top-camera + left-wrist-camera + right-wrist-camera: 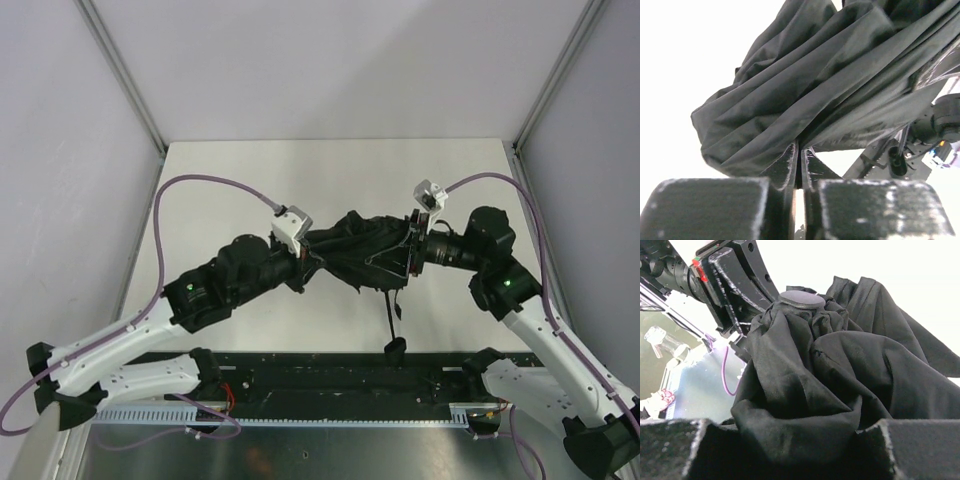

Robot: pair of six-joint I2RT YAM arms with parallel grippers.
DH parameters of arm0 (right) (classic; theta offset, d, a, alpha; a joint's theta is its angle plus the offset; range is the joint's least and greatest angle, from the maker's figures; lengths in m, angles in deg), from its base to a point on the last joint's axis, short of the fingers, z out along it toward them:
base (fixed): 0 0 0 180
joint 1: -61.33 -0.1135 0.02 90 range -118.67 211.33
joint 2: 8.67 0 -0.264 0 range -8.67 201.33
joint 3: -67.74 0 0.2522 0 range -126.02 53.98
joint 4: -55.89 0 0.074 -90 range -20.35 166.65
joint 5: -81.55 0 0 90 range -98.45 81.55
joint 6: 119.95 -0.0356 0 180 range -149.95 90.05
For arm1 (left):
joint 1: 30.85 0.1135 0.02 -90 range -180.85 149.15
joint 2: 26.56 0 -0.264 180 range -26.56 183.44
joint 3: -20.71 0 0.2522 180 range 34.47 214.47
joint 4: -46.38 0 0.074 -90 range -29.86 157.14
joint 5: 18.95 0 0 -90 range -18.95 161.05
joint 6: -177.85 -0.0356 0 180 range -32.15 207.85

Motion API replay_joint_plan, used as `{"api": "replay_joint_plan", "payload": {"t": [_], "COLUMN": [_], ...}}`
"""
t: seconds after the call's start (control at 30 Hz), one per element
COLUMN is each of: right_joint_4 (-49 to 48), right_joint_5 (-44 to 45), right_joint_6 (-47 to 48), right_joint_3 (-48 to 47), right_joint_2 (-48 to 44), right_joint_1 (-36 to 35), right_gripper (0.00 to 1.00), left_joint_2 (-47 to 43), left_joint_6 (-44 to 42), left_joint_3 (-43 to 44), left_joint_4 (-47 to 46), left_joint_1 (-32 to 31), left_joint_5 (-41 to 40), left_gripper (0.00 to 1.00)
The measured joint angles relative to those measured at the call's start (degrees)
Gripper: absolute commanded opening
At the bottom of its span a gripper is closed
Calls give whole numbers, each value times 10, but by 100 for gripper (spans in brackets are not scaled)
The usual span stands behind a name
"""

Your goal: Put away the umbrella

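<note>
The umbrella [358, 250] hangs in the middle of the bench [240, 170], held up between the two arms as a loose black bundle. The left fingers [788, 165] are pressed together and pinch a thin fold of its cloth. The right fingers [412, 255] stand partly apart, with a thick bunch of cloth filling the gap between them, so they grip the other end.

White bench top shows between the umbrella and the back wall, and also on the left and right of the arms. Grey walls [60, 200] close the bench on three sides. The right arm stands nearer to its side wall than the left arm does. At the near edge a black rail [320, 375] runs across, just in front of the arm bases.

The handle [396, 348] hangs down from the bundle on a thin line, close to the rail. I cannot tell whether it touches the bench, or whether the line is the shaft or the cord.

In the right wrist view a round cap [801, 299] sits on top of the bunched cloth, next to the left arm's black fingers. The cloth hides the ribs almost fully. Both wrist views cut the umbrella off at the edges, and their background is washed out white.
</note>
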Motion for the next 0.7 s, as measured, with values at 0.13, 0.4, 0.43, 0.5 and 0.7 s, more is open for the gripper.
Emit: {"api": "replay_joint_plan", "payload": {"t": [0.13,0.4,0.43,0.5,0.7], "right_joint_4": [17,67,64,54,-35], "right_joint_5": [21,372,430,528,749], "right_joint_6": [12,126,147,191,367], "right_joint_3": [-12,-79,-83,-89,-105], "right_joint_2": [1,58,73,103,225], "right_joint_1": [13,22,23,24,1], "right_gripper": [0,0,0,0,0], "left_joint_2": [-38,-168,-184,-214,-282], "left_joint_6": [-8,-19,-17,-9,38], "left_joint_3": [-20,-48,-48,-49,-83], "left_joint_4": [19,64,64,64,56], "left_joint_1": [7,15,15,15,16], "left_joint_5": [-44,-138,-146,-156,-168], "left_gripper": [64,82,83,83,83]}}
